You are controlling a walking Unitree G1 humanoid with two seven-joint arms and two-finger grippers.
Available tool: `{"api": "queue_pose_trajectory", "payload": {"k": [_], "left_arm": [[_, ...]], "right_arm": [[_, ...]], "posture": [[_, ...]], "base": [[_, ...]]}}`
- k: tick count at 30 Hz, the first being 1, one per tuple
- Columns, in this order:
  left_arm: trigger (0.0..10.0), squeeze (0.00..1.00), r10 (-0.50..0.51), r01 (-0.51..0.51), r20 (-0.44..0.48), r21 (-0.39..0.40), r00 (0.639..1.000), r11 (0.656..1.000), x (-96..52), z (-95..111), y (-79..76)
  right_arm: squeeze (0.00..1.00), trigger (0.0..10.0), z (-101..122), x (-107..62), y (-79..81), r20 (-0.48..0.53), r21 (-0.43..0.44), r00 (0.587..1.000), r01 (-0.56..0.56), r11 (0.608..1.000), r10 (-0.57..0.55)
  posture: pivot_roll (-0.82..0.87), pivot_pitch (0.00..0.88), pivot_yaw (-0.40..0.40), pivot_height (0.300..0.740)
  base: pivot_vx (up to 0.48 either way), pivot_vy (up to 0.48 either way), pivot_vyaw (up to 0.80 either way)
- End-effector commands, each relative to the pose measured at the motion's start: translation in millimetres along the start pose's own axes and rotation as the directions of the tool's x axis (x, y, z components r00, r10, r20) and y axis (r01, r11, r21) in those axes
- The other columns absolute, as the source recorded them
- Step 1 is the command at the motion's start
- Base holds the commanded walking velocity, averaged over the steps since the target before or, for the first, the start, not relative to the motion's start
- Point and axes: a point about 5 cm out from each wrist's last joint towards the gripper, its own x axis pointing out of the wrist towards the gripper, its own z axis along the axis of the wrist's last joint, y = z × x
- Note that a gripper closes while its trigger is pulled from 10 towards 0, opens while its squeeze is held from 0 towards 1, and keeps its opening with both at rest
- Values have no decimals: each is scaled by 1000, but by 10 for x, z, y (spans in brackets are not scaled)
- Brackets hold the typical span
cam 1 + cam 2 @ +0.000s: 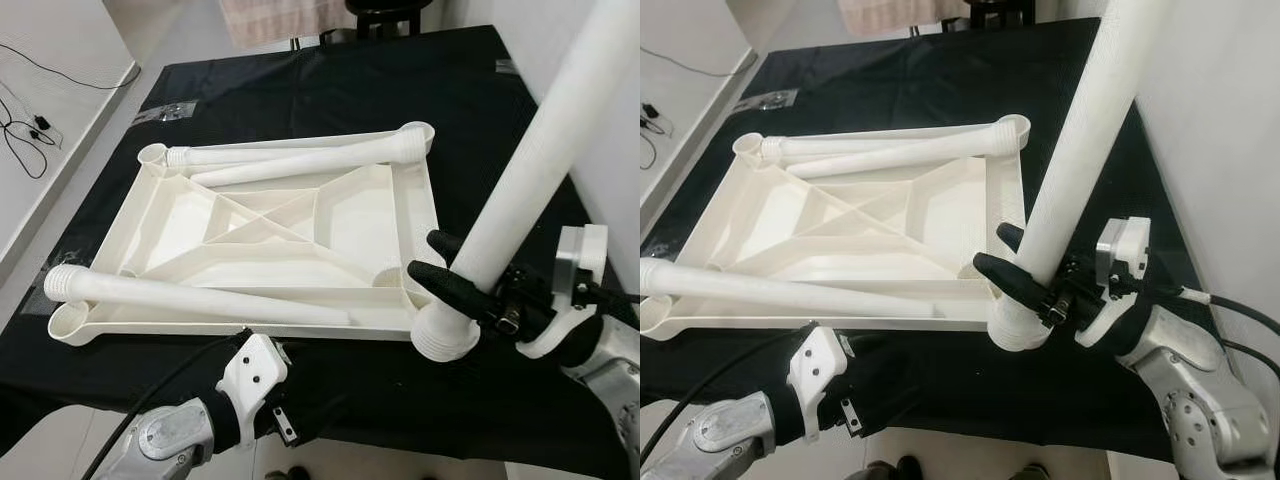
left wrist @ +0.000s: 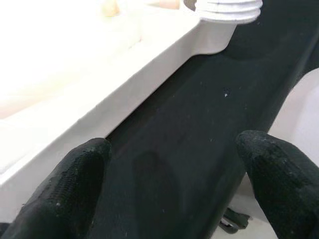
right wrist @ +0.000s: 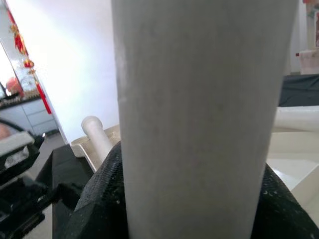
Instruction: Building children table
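Note:
The white children's tabletop (image 1: 345,215) lies upside down on a black cloth. Three white legs rest loose on it: two along the far edge (image 1: 290,156) and one along the near edge (image 1: 200,298). My right gripper (image 1: 440,262) is shut on a fourth leg (image 1: 530,170), which stands tilted with its threaded end at the near right corner socket (image 1: 445,338). My left gripper (image 2: 172,169) is open low over the cloth, just in front of the tabletop's near rim (image 2: 124,79), with nothing between its fingers (image 2: 75,174).
The black cloth (image 1: 330,80) covers the whole work surface. A white wall runs close along the right. Cables (image 1: 25,130) hang against a wall at the left. A dark stool (image 1: 385,15) and a hanging cloth (image 1: 280,20) stand beyond the far edge.

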Motion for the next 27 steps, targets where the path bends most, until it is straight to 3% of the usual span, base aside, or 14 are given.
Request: {"api": "queue_pose_trajectory", "payload": {"k": [1,3,10,11,19,20,27], "left_arm": [[10000,0,-6,6,-44,13,999,1000,-33,-82,6],[10000,0,2,0,-47,47,999,999,-24,-81,21],[10000,0,-5,9,-54,66,999,998,-14,-79,32],[10000,0,-81,84,-69,37,994,996,-26,-95,-30],[10000,0,-112,114,-74,19,991,993,-33,-101,-51],[10000,0,-179,177,-76,-35,981,984,-45,-110,-80],[10000,0,-192,188,-65,-60,979,980,-40,-109,-73]], "right_arm": [[0,10000,-108,2,29,-72,-37,997,11,999,-14],[0,10000,-166,-1,-63,-94,-115,989,104,988,-115],[0,10000,-130,-62,-133,-78,-131,982,162,978,-173],[0,10000,-117,-98,-100,-94,-119,985,133,984,-145],[0,10000,-119,-109,-81,-102,-110,986,119,987,-131],[0,10000,-206,-82,41,-158,-58,987,2,998,-12],[0,10000,-277,-38,110,-189,-34,979,-82,996,74]], "posture": [[-112,238,140,740],[-106,233,140,740],[-110,237,147,740],[-114,241,150,740],[-116,243,152,740],[-121,256,161,740],[-112,260,159,740]], "base": [[0,0,0],[0,0,0],[0,0,0],[0,0,0],[0,0,0],[0,0,0],[0,0,0]]}}
